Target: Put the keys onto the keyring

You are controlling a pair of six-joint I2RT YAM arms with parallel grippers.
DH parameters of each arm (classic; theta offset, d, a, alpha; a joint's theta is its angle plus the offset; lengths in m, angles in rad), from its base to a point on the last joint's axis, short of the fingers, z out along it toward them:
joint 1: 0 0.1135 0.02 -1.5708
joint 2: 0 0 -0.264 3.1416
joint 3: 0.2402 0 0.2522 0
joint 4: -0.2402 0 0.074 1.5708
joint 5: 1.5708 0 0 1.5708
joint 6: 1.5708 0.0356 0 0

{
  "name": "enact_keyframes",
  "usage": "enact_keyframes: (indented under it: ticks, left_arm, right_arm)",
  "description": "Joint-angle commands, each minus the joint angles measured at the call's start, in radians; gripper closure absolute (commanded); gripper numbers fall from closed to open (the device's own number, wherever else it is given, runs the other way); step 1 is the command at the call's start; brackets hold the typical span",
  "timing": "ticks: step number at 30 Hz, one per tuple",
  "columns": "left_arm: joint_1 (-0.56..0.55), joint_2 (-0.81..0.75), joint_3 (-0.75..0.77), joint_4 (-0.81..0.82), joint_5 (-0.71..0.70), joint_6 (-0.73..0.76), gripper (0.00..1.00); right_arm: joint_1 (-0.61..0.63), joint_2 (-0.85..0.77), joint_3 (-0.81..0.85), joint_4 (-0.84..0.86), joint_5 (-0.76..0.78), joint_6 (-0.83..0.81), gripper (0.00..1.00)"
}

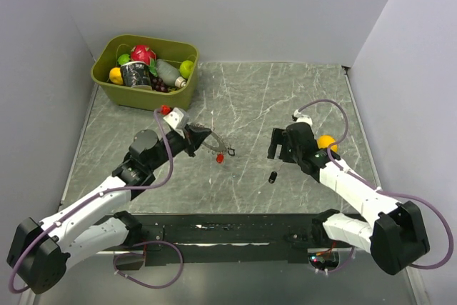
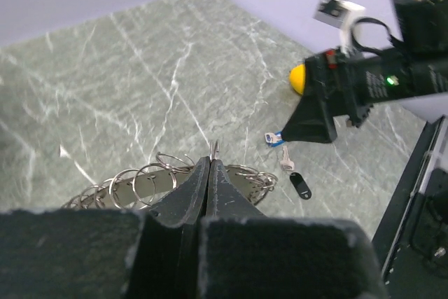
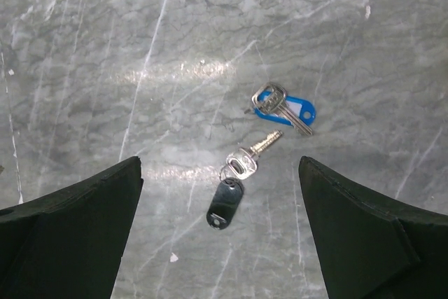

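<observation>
Above the grey marble table point(image 1: 285, 98), the right gripper point(image 3: 218, 162) hangs spread wide. The left gripper point(image 2: 212, 162), pressed together, pinches a bunch of keyrings point(image 2: 150, 176). A blue-tagged key point(image 3: 283, 108) and a black-tagged key point(image 3: 241, 164) lie just beside each other beneath the right gripper.

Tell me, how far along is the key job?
Done: maybe the red-tagged key at the keyring. In hand: the shut left gripper holds the keyring; the open right gripper hovers. Left: blue-tagged key and black-tagged key lie loose below it.
</observation>
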Motion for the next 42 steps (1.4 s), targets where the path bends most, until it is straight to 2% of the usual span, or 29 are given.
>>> enact_keyframes:
  ticks: [1, 7, 12, 15, 17, 18, 19, 22, 27, 31, 37, 39, 42]
  left_arm:
    - [-0.012, -0.026, -0.030, 0.190, 0.136, 0.105, 0.99]
    - [-0.020, -0.026, -0.057, 0.210, 0.259, 0.199, 0.99]
    - [-0.023, -0.015, -0.044, 0.197, 0.320, 0.204, 0.99]
    - [-0.023, 0.002, -0.037, 0.195, 0.348, 0.211, 0.99]
    - [-0.023, 0.008, -0.032, 0.190, 0.360, 0.215, 0.99]
    - [-0.023, 0.010, -0.034, 0.189, 0.369, 0.215, 0.99]
    - [-0.024, 0.008, -0.035, 0.189, 0.374, 0.216, 0.99]
    - [-0.024, 0.007, -0.041, 0.198, 0.384, 0.213, 0.99]
    - [-0.026, -0.001, -0.050, 0.212, 0.395, 0.213, 0.99]
    - [-0.026, -0.001, -0.054, 0.217, 0.404, 0.213, 0.99]
    - [-0.030, 0.008, -0.050, 0.213, 0.423, 0.216, 0.99]
    - [-0.030, 0.010, -0.052, 0.218, 0.437, 0.216, 0.99]
    - [-0.032, 0.008, -0.063, 0.236, 0.450, 0.216, 0.99]
  right_arm:
    - [-0.008, 0.012, 0.058, 0.018, 0.001, 0.028, 0.00]
    - [-0.025, 0.022, 0.048, 0.050, -0.016, 0.045, 0.03]
    - [-0.038, 0.041, 0.056, 0.033, -0.007, 0.058, 0.07]
    - [-0.077, 0.053, 0.045, 0.045, -0.048, 0.071, 0.12]
    - [-0.121, 0.074, 0.036, 0.053, -0.086, 0.099, 0.20]
    - [-0.132, 0.085, 0.033, 0.060, -0.096, 0.108, 0.24]
    - [-0.140, 0.097, 0.036, 0.057, -0.097, 0.117, 0.33]
    - [-0.155, 0.154, 0.062, 0.047, -0.102, 0.122, 0.46]
    - [-0.157, 0.237, 0.085, 0.079, -0.148, 0.140, 0.51]
    - [-0.157, 0.300, 0.114, 0.080, -0.160, 0.147, 0.60]
    - [-0.160, 0.375, 0.150, 0.076, -0.159, 0.154, 0.63]
    - [-0.158, 0.393, 0.170, 0.059, -0.151, 0.150, 0.69]
    - [-0.160, 0.409, 0.185, 0.039, -0.136, 0.148, 0.71]
